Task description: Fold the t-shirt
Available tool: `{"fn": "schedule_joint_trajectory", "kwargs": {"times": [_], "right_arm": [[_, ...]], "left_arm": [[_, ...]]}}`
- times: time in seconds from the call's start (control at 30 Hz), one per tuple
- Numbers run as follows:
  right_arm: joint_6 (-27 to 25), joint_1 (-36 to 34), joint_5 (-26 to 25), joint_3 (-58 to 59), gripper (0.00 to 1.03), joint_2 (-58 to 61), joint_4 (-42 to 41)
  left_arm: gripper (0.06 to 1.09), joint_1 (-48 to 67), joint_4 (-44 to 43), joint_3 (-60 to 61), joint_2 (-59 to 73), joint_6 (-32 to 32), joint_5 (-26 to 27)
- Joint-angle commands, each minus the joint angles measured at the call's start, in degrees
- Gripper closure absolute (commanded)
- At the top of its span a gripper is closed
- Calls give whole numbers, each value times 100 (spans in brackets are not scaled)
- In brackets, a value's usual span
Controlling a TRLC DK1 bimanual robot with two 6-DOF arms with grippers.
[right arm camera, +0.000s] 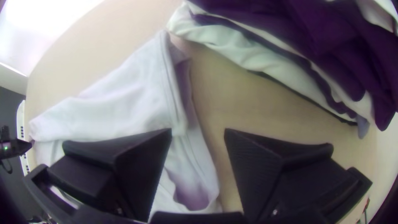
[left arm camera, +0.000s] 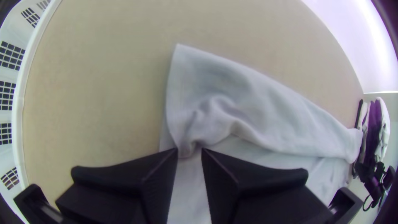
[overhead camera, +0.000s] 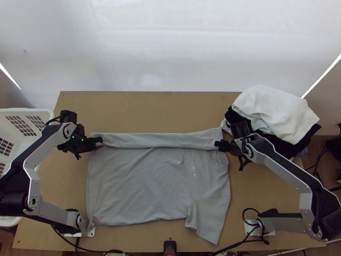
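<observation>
Your light wooden table (overhead camera: 149, 112) carries 1 grey t-shirt (overhead camera: 136, 183), spread across its middle with the far side folded over in a long strip; you can see 1 sleeve (overhead camera: 209, 217) pointing towards the near edge. At your far right corner sits 1 loose pile of clothes (overhead camera: 275, 113), white cloth over dark. Near the table's near edge you have 2 arm base plates, 1 at left (overhead camera: 91, 232) and 1 at right (overhead camera: 269, 233).

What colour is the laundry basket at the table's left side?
White; the basket shows best in the top view.
</observation>
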State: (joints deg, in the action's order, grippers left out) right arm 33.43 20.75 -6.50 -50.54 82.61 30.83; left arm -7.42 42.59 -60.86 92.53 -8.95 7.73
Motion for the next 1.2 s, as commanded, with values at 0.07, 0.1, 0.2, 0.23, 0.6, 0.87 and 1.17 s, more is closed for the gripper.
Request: {"fn": "schedule_joint_trajectory", "kwargs": {"times": [0.07,0.1,0.2,0.23,0.6,0.87,1.17], "right_arm": [[23,34,0,387,12,-1027,547],[155,87,0,431,12,-1282,723],[674,254,9,546,12,-1933,1479],[682,386,9,625,12,-2091,1707],[1350,1475,896,1284,13,-3075,3711],[1482,1748,1652,1363,5,-3673,3676],[1676,2363,1942,1723,5,-3313,3693]], "left_arm": [[10,-128,30,83,-244,306,1],[10,-154,30,30,-271,289,1],[10,-190,65,4,-561,315,1],[10,-190,92,-14,-701,333,18],[10,-67,329,-181,-1352,341,168],[10,65,619,-348,-1519,209,168],[10,215,909,-163,-1800,-10,168]]}}
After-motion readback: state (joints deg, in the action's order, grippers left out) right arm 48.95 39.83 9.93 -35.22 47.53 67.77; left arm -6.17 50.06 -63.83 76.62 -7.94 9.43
